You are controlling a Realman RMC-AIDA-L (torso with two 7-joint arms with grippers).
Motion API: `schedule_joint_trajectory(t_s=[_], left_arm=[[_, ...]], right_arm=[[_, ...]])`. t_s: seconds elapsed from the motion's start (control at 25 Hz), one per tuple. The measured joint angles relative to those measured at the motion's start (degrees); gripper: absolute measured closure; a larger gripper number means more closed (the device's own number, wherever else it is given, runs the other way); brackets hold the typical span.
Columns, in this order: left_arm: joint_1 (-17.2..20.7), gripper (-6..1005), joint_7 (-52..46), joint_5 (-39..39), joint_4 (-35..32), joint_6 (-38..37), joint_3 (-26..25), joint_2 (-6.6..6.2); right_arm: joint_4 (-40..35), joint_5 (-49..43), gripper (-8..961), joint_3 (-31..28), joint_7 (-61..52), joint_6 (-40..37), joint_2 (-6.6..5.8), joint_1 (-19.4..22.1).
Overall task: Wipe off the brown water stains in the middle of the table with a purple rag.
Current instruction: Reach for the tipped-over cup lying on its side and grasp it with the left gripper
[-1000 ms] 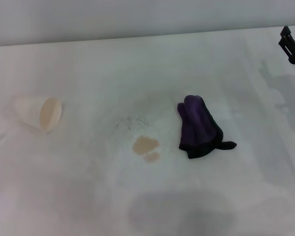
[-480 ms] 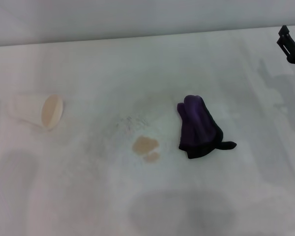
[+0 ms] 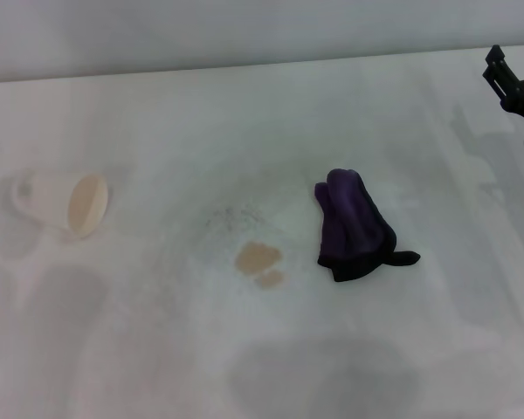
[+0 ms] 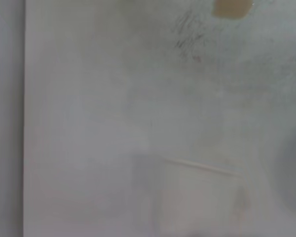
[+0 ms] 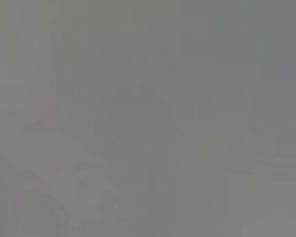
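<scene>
The purple rag (image 3: 356,227) lies ungrasped beside the brown water stains (image 3: 259,261); right tool (image 3: 513,85) open and empty; a shallow pinch risks slippage.

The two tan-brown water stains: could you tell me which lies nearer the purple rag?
The smaller tan-brown stain, sitting just below and right of the larger blotch, lies marginally nearer the bunched dark purple rag.

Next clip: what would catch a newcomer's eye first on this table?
The dark purple bunched rag with its black edge stands out most, lying right of centre on the plain white table. Just left of it, apart from it, sit the two tan-brown water stains. A white paper cup lies on its side far left.
</scene>
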State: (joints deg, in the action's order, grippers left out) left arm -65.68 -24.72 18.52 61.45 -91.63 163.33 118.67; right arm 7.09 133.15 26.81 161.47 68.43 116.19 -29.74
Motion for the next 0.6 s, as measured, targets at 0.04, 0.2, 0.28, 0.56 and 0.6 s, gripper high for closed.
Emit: schedule_joint_trajectory(t_s=[0.04, 0.2, 0.28, 0.56, 0.6], left_arm=[[0.15, 116, 0.14, -0.12, -1.25, 1.09, -0.01, -0.08], [0.41, 116, 0.17, 0.05, -4.82, 4.87, -0.1, -0.18], [0.6, 116, 0.29, 0.23, -6.26, 6.51, -0.11, -0.16], [2.09, 116, 0.89, -1.67, -12.28, 11.43, -0.12, -0.32], [2.22, 116, 0.89, -1.72, -12.99, 11.95, -0.13, -0.32]], right_arm=[[0.08, 0.0, 81, -0.17, 0.0, 0.02, 0.0, -0.03], [0.12, 0.0, 81, -0.36, -0.01, 0.1, 0.0, -0.05], [0.12, 0.0, 81, -0.44, -0.01, 0.07, 0.0, -0.06], [0.12, 0.0, 81, -0.92, -0.01, -0.02, 0.0, -0.06], [0.12, 0.0, 81, -0.91, -0.01, -0.01, 0.0, 0.02]])
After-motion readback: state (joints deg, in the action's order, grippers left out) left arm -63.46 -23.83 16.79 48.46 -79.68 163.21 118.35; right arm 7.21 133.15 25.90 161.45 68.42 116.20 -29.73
